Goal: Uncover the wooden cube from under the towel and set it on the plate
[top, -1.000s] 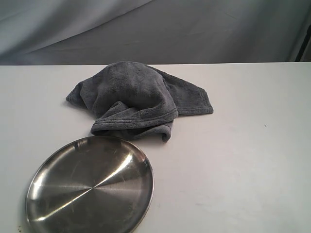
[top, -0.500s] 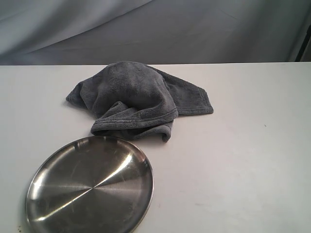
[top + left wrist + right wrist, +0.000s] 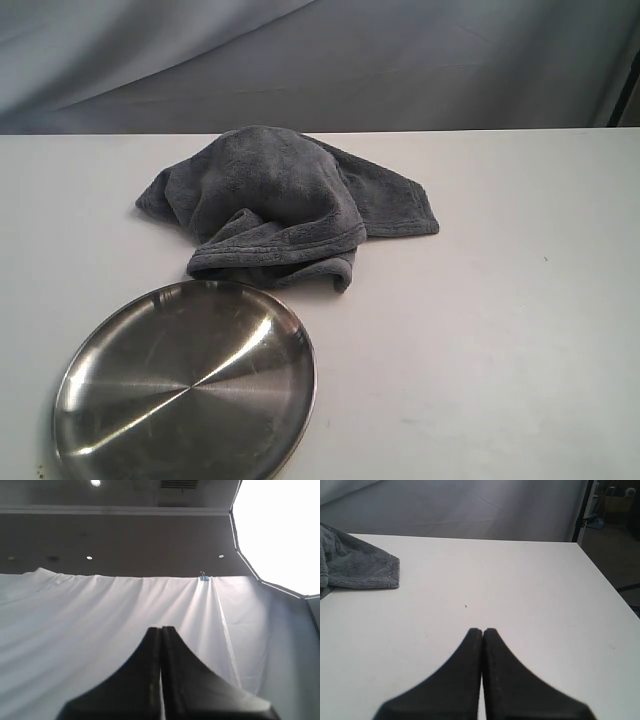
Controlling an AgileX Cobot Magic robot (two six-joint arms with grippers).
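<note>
White tabletop [image 3: 480,330], grey drape [image 3: 400,60] behind. We see the towel [image 3: 285,195] bunched just beyond the plate [image 3: 185,385]; wooden cube hidden, likely under its hump. Limp, light plush: we'd pinch the near hem. Both closed, empty: left hand [image 3: 161,645], right hand [image 3: 482,640].

A dark grey, plush towel [image 3: 280,200] lay crumpled in a rounded heap on the white tabletop [image 3: 480,330], close to its far edge and a little left of the middle, with a stitched hem folded along its near side. The wooden cube was hidden from every view. The round, shiny steel plate [image 3: 185,385] sat flat and empty towards the near left corner, its far rim just beside the towel's hem; whether they touched could not be told.
</note>
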